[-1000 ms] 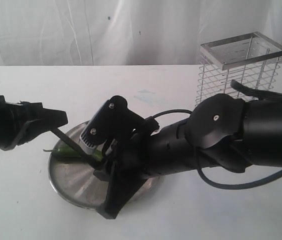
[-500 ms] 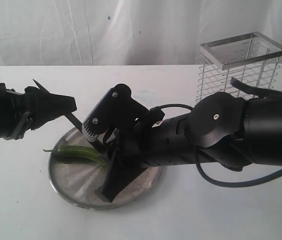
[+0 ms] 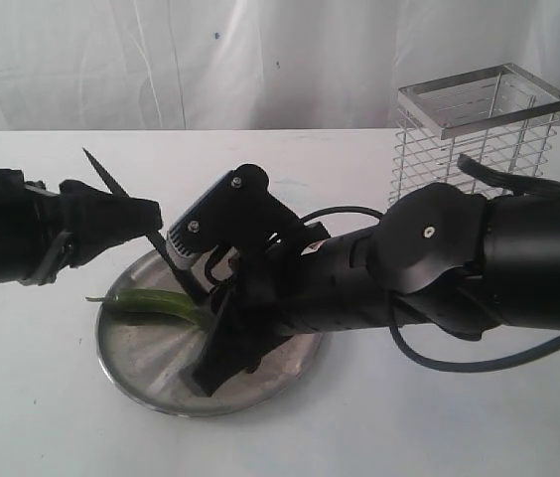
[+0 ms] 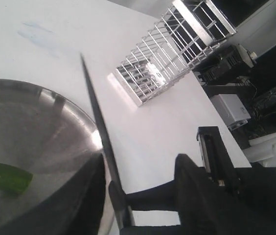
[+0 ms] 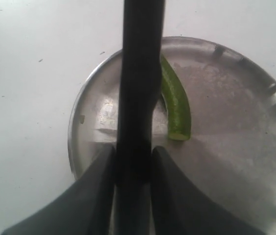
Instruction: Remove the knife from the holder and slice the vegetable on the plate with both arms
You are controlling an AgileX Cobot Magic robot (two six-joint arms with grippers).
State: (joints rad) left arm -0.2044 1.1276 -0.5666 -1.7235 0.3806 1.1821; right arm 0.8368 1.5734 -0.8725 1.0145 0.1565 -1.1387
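The green vegetable (image 3: 146, 301) lies on the round steel plate (image 3: 141, 363), with its cut, pale end (image 5: 179, 131) facing the plate's middle. My right gripper (image 5: 133, 148) is shut on the black handle of the knife (image 5: 140, 73), just above the plate. The dark blade (image 3: 111, 179) slants up and left, tip in the air, lifted off the vegetable. It passes between the fingers of my left gripper (image 4: 140, 161), close to one finger (image 4: 81, 196); that gripper is open and holds nothing. The wire holder (image 3: 479, 139) stands at the back right.
My bulky right arm (image 3: 439, 258) stretches across the table from the right and covers the plate's right side. The left arm (image 3: 12, 238) reaches in from the left edge. A white curtain hangs behind the table.
The knife has swung up from a flatter slant to a steep slant, tip now high at the left. My left gripper has moved right and slightly up. The right gripper has risen.
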